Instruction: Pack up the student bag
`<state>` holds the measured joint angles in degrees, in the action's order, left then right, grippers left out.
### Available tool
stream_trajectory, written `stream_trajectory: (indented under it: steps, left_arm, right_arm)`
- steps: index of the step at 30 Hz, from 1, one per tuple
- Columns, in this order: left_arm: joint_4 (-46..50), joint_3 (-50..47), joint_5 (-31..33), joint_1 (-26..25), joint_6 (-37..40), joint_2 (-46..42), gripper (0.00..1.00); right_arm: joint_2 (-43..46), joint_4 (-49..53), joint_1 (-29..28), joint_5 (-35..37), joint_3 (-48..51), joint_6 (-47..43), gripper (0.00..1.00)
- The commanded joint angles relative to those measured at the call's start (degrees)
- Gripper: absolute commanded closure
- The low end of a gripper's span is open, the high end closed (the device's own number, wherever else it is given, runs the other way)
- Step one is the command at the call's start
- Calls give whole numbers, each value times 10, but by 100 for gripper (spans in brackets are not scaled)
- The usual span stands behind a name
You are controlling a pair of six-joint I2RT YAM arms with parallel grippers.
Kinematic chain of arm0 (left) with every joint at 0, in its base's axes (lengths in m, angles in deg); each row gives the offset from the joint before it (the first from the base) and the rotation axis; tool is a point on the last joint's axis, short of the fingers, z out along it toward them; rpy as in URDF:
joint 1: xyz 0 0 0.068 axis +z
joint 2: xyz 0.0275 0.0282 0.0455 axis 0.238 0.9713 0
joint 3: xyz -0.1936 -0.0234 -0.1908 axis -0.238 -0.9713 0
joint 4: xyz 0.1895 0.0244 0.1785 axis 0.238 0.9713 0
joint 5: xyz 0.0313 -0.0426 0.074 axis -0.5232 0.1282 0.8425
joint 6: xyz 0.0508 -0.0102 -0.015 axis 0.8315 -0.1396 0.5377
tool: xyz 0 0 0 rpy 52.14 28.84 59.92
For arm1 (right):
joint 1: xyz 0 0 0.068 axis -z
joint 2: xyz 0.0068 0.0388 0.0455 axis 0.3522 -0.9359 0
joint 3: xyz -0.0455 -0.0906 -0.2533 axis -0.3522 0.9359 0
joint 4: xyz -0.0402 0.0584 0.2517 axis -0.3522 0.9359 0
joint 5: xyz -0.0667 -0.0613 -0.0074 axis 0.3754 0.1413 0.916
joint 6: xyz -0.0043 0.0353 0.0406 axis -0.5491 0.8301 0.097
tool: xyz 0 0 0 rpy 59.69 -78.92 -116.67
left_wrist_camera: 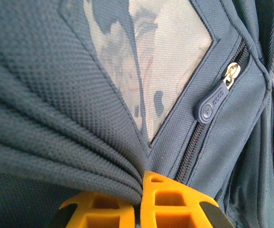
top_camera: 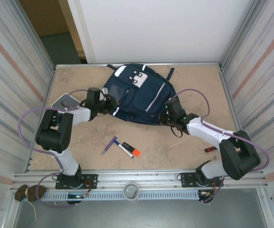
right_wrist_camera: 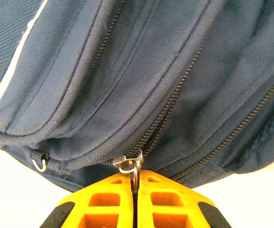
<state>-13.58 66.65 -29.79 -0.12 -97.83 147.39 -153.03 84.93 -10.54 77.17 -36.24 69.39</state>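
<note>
Lower centre, top view: pen and marker lie loose, unpacked. Further up, the right gripper is clamped on a zip pull ring, and the left gripper pinches a fold of the student bag, upper centre. We judge it soft, floppy, light, so we anchor the fabric and work the pulls. The gripped zip looks partly open; contents unseen.

Tan tabletop; corrugated metal side walls; plain white back panel.
</note>
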Motion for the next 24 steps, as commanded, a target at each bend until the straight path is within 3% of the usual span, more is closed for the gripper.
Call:
stream_trajectory:
  steps: [1, 5, 12, 18, 24]
  left_arm:
    - [32, 41, 26, 22, 75, 5, 100]
    - [63, 46, 32, 21, 135, -31, 79]
    - [136, 39, 119, -11, 280, -127, 48]
    - [74, -5, 111, -120, 460, -199, 39]
    - [8, -40, 78, -227, 657, -203, 37]
  right_arm:
    - [17, 40, -7, 4, -15, -30, 100]
    - [29, 42, -15, -6, -34, -42, 100]
    - [38, 51, -20, -57, -71, -44, 100]
    - [39, 71, -21, -87, -101, -61, 100]
    - [39, 71, -15, -139, -119, -62, 100]
